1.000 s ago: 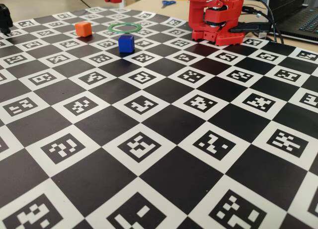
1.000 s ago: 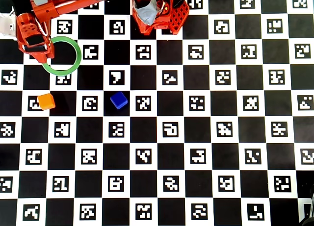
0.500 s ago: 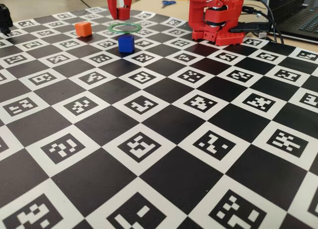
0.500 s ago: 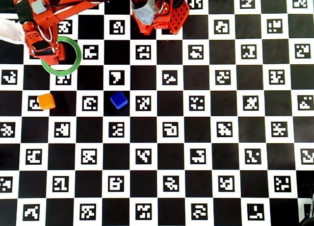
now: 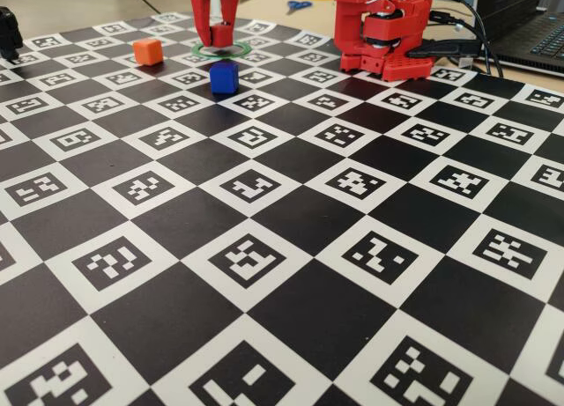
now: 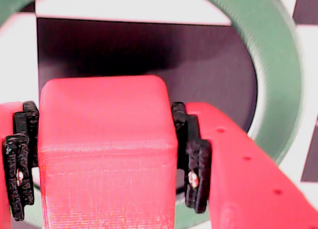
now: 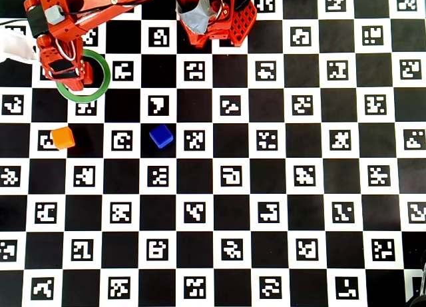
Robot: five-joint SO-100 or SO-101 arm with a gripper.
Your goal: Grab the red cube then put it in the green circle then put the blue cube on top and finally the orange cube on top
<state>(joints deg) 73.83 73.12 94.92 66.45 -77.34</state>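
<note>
Wrist view fills with the red cube, clamped between the two black-padded fingers of the gripper, with the green circle curving round behind it and a dark square of the board showing through its middle. From the fixed view, going from the near edge of the checkered board toward the far edge, the whole near half carries only its printed marker squares; farther on sits the blue cube, and beyond it, toward the far left corner, the orange cube, well apart from the blue one. Just behind the blue cube the gripper reaches down over the green circle, jaws narrow around the red cube; whether the cube touches the board I cannot tell. At the far edge the arm's red base stands on the board, with scissors on the table past it. Seen from overhead, the orange cube lies near the left edge, the blue cube to its right, and above the orange one the gripper covers the left part of the green circle, close to the top left corner.
</note>
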